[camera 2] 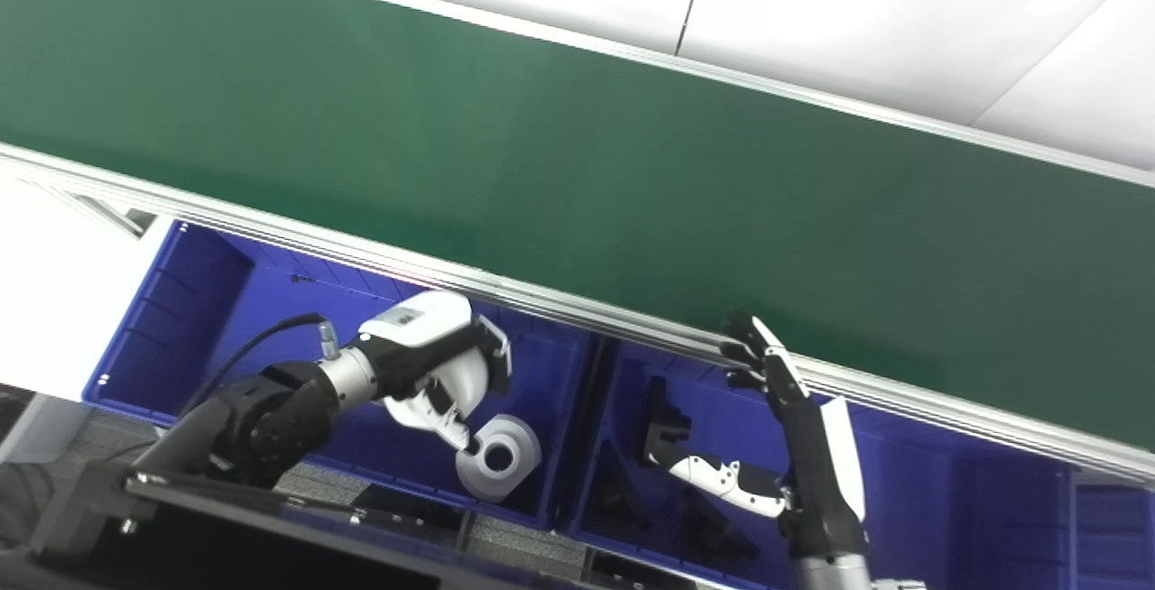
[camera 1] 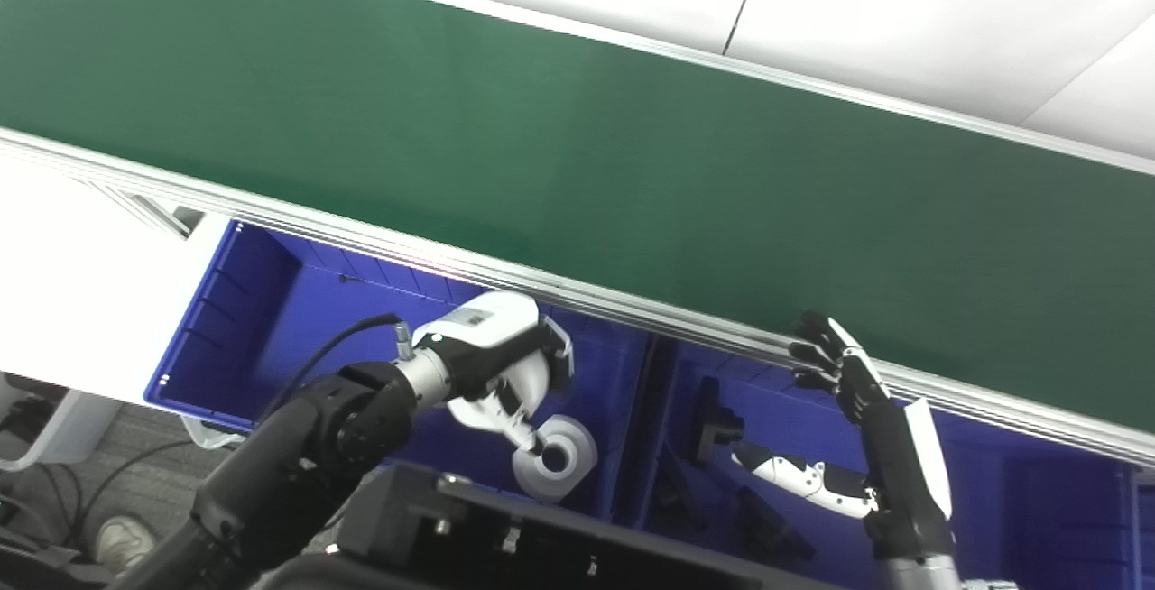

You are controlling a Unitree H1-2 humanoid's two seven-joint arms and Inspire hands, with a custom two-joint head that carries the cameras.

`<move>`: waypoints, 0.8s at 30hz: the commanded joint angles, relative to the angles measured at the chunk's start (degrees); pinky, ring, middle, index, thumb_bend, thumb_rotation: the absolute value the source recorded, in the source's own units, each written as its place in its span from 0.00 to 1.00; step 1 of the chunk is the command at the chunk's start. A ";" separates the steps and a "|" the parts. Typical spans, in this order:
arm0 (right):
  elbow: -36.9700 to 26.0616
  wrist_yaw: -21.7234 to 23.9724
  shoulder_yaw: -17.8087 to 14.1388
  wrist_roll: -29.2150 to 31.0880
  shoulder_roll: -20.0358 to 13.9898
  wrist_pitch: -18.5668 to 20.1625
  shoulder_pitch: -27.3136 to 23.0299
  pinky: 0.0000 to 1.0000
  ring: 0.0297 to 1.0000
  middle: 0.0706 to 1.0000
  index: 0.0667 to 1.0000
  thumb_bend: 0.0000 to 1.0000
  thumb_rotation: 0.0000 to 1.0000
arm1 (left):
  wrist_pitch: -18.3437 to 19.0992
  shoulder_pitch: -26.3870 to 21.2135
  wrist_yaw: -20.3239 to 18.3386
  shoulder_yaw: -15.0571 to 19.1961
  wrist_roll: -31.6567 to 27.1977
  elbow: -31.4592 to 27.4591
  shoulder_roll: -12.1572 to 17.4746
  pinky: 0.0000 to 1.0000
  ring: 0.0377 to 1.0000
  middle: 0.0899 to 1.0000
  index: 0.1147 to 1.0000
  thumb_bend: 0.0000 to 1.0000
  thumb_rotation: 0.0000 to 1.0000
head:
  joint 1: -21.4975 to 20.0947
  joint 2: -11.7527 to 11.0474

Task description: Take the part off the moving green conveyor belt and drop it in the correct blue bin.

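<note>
The green conveyor belt (camera 1: 577, 148) runs across the view with no part on it. A white ring-shaped part (camera 1: 577, 446) lies in the left blue bin (camera 1: 271, 319), near its front right corner. My left hand (camera 1: 505, 364) hovers over that bin just above the ring, fingers closed around a white part, one fingertip at the ring's hole. My right hand (camera 1: 880, 428) stands upright over the right blue bin (camera 1: 1020, 500), fingers straight and spread, its tips at the belt's near rail. It holds nothing.
Black parts (camera 1: 717, 423) lie in the right bin's left half. The belt's metal rail (camera 1: 632, 306) overhangs the far side of both bins. A white table (camera 1: 81, 274) is at the left. A dark device (camera 1: 505, 536) sits at the bottom.
</note>
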 commanded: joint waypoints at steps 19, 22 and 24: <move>-2.08 -2.03 1.71 -3.80 2.11 -1.66 3.70 0.71 0.80 0.85 0.87 0.77 0.25 | -19.81 11.92 8.28 15.15 -48.40 -3.00 -0.01 0.82 0.86 0.87 0.84 0.91 0.64 | -10.75 -1.00; -2.08 -3.09 2.14 -5.51 2.63 -3.08 4.59 0.71 0.80 0.85 0.86 0.77 0.25 | -21.50 10.01 8.08 14.86 -48.95 -1.33 -0.75 0.82 0.86 0.86 0.84 0.91 0.61 | -15.06 -1.44; -2.42 -3.61 2.50 -6.66 3.24 -3.07 5.25 0.70 0.80 0.86 0.86 0.77 0.26 | -22.48 8.50 7.56 14.38 -49.38 0.13 -1.13 0.83 0.86 0.87 0.85 0.89 0.59 | -18.20 -1.96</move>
